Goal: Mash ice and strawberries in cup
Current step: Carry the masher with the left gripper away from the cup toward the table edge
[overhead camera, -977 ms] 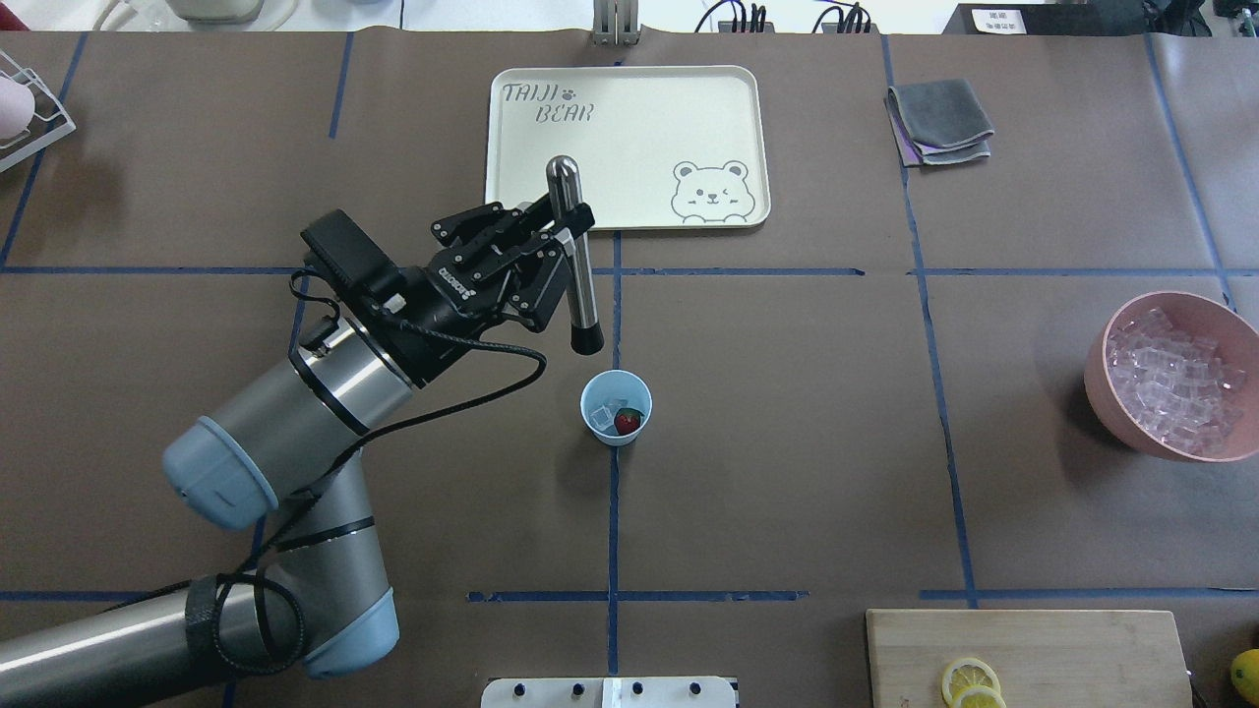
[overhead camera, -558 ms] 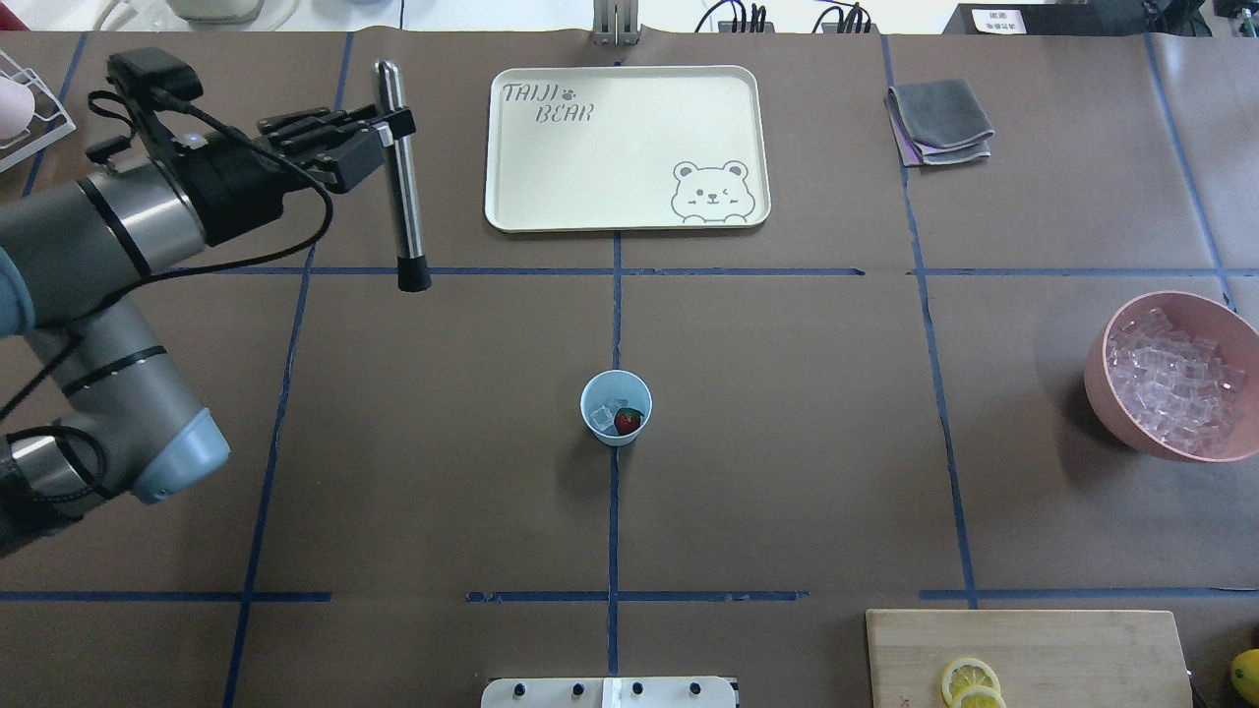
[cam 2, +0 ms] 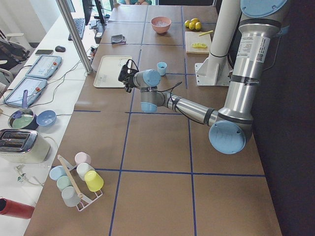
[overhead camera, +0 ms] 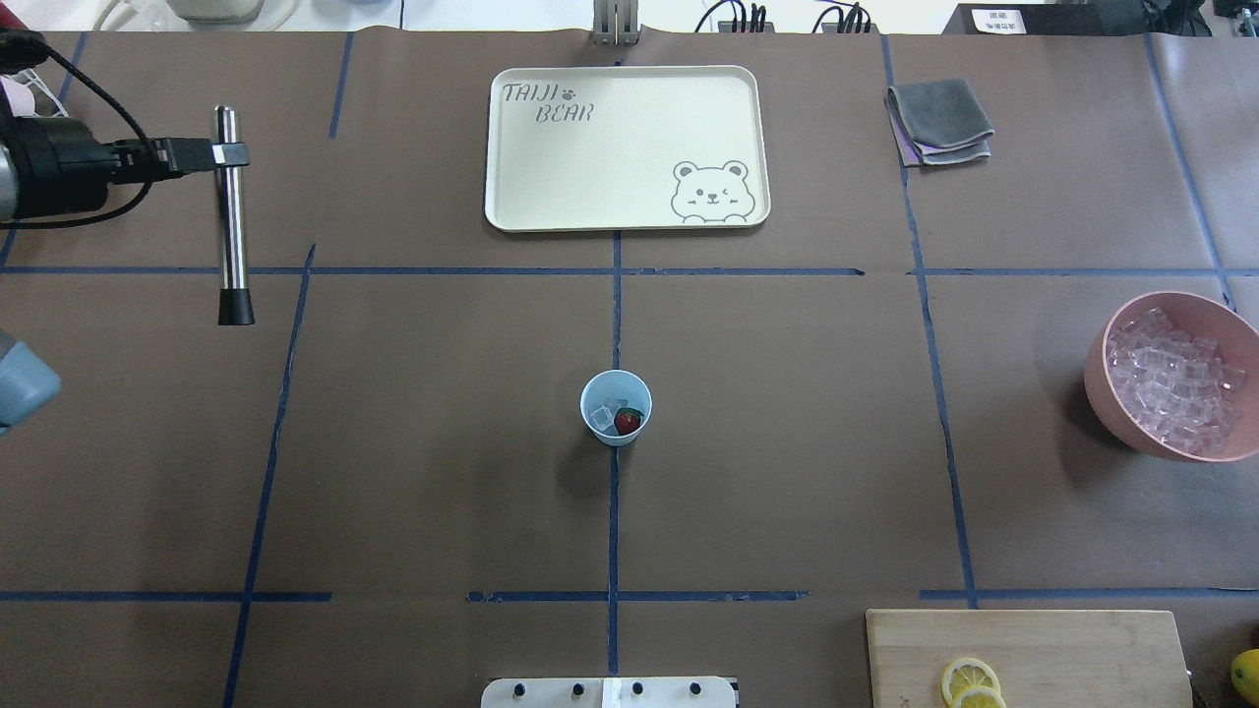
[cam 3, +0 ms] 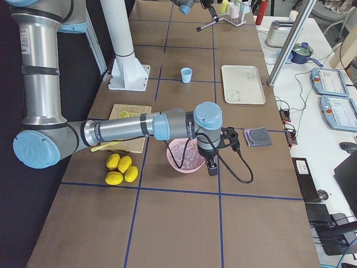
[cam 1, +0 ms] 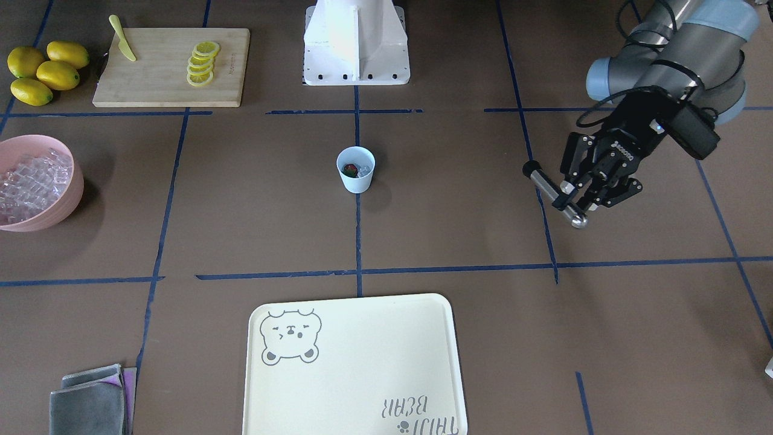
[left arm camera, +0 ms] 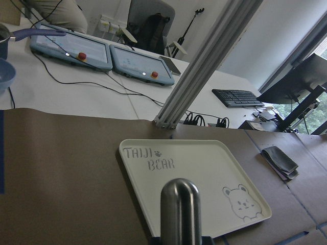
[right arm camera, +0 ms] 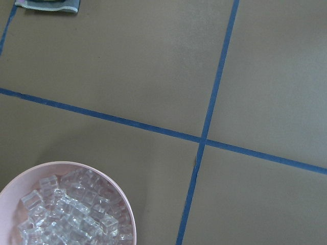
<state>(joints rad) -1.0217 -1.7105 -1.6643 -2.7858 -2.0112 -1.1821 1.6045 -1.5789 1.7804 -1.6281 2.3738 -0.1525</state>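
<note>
Here, cup: a small light-blue tapered plastic tumbler [cam 1: 356,180], upright on the brown table cover [overhead camera: 787,472], on the blue tape line that runs down the middle.
Ice: a few small clear cubes [overhead camera: 610,405] lying inside the cup, whole in shape.
Strawberry: one tiny red fruit piece with a green top [overhead camera: 628,421], in the cup beside the ice, unbroken.
Muddler: a slim steel rod with a rounded top and a black end [overhead camera: 232,231], far out on the robot's left, well apart from the cup. It seems to hang clear of the table, though the overhead view leaves that unsure.
Left gripper: the black two-finger gripper [overhead camera: 228,154] is clamped on the muddler's upper part, fingers pressed to either side of it.
Tray: a cream rectangular tray with a bear drawing [overhead camera: 629,147], across the table from the robot, beyond the cup.
Cloth: a folded grey cloth [overhead camera: 939,120] to the tray's right.
Bowl: a big pink round bowl [overhead camera: 1097,366] at the robot's right, holding a pile of clear ice cubes [overhead camera: 1170,383].
Right gripper: it [cam 3: 212,166] hovers just beside the bowl; its fingers stand wide open.
Board: a pale wooden cutting board [overhead camera: 1023,649] near the robot's right, with yellow lemon slices [overhead camera: 969,680] on it.
</note>
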